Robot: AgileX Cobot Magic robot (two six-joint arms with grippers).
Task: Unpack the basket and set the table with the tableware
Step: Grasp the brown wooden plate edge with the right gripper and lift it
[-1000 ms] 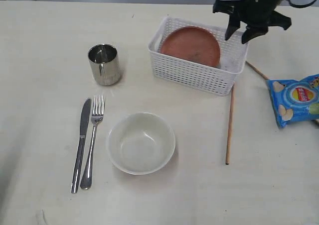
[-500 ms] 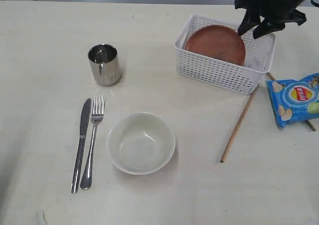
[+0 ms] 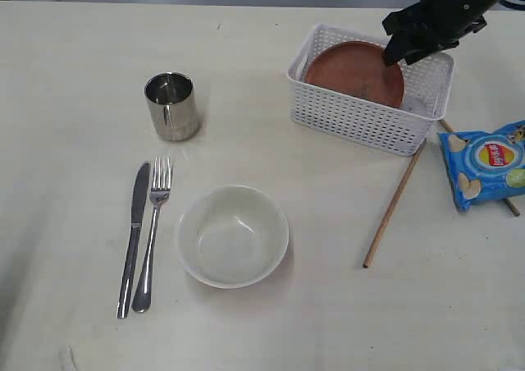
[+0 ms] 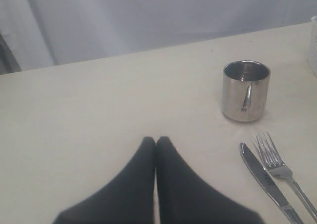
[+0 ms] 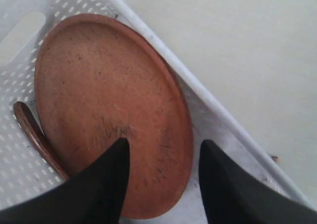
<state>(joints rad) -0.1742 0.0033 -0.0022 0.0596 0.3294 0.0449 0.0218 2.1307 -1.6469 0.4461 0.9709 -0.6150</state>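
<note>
Reddish-brown spoon partly hidden beside plate

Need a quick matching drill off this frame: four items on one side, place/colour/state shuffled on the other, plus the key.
Column 1
1. plate
2. steel cup
3. bowl
4. chopstick

Column 2
A. cream, empty, beside the fork
B. reddish-brown, inside the basket
C. long and thin, lying flat on the table
D. shiny, standing upright

Pairs: 1-B, 2-D, 3-A, 4-C
</note>
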